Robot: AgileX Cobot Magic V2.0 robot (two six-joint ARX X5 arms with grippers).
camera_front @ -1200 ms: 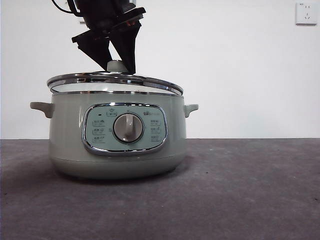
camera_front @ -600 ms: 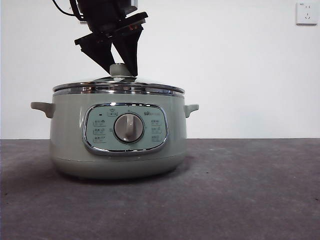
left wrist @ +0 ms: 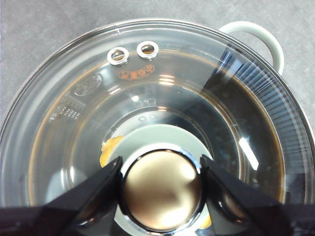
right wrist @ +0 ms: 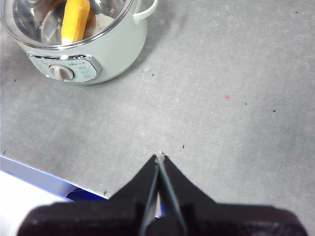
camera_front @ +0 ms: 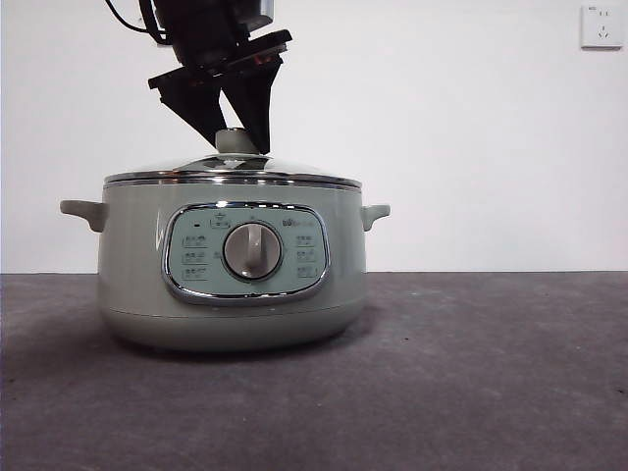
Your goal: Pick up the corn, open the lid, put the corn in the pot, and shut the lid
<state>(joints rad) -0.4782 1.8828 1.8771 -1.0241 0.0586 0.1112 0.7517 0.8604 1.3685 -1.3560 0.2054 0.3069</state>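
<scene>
The pale green pot (camera_front: 231, 294) stands on the grey table with the glass lid (camera_front: 233, 172) lying level on its rim. My left gripper (camera_front: 235, 137) comes down from above and is shut on the lid's pale green knob (camera_front: 232, 140). In the left wrist view the two jaws press the knob (left wrist: 162, 187) from both sides. Through the glass lid (left wrist: 172, 73) a yellow bit of the corn (left wrist: 109, 147) shows. The right wrist view shows the corn (right wrist: 76, 19) lying inside the pot (right wrist: 113, 54). My right gripper (right wrist: 158, 157) hangs shut and empty over bare table, well away from the pot.
A white wall with a socket (camera_front: 601, 25) stands behind the grey table (camera_front: 471, 373). The pot's side handle (left wrist: 261, 37) juts out past the lid. A blue strip (right wrist: 39, 179) runs along the table's edge near my right gripper.
The lid, tilted above the rim a second ago, has come down and now lies level on the pot. My left gripper stayed on the knob.
</scene>
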